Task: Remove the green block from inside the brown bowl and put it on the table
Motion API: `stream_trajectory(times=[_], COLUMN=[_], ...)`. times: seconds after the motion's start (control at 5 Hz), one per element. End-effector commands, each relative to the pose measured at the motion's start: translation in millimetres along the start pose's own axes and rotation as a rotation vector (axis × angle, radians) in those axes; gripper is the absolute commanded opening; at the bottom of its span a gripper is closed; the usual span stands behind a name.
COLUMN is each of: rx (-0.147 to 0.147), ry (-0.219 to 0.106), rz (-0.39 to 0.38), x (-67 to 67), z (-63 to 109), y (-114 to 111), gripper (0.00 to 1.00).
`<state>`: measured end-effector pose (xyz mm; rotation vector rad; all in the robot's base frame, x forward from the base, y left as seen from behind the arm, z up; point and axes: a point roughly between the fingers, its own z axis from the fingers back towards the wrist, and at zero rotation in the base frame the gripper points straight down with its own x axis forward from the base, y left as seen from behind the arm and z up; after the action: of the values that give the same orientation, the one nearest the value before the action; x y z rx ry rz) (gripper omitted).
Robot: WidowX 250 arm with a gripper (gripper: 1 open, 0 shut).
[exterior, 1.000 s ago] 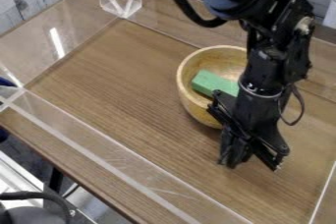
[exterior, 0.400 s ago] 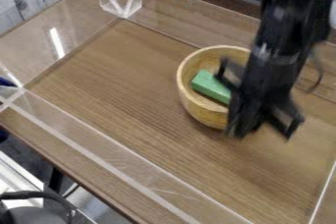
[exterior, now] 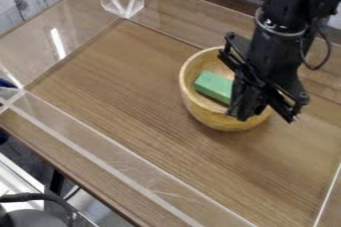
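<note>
The green block lies inside the brown bowl, toward its left side, partly hidden on the right by the arm. My gripper hangs over the right, front part of the bowl. Its black fingers point down, shut, with nothing between them. The fingertips sit just right of the block, near the bowl's front rim; I cannot tell whether they touch the block. The bowl stands on the table, right of centre.
Low clear acrylic walls edge the tabletop along the front and left. A small clear acrylic stand sits at the back left corner. Cables trail from the arm at the upper right.
The gripper has risen from the table in front of the bowl and moved back over the bowl's right side. The block and bowl have not moved.
</note>
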<state>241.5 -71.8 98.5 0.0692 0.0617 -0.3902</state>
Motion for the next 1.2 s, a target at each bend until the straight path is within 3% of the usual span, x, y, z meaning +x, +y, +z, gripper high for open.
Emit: stream_trajectory(times=[0.0, 0.4, 0.8, 1.0], rx=[0.011, 0.022, -0.037, -0.047], ry=[-0.087, -0.154, -0.141, -0.13], rz=[-0.015, -0.062, -0.084, -0.095], x=[4.5, -1.4, 6.9, 5.3], z=[7.1, -12.5, -24.5, -27.8], y=[7, 17, 15, 14], gripper=[0.0, 0.0, 0.0, 0.0])
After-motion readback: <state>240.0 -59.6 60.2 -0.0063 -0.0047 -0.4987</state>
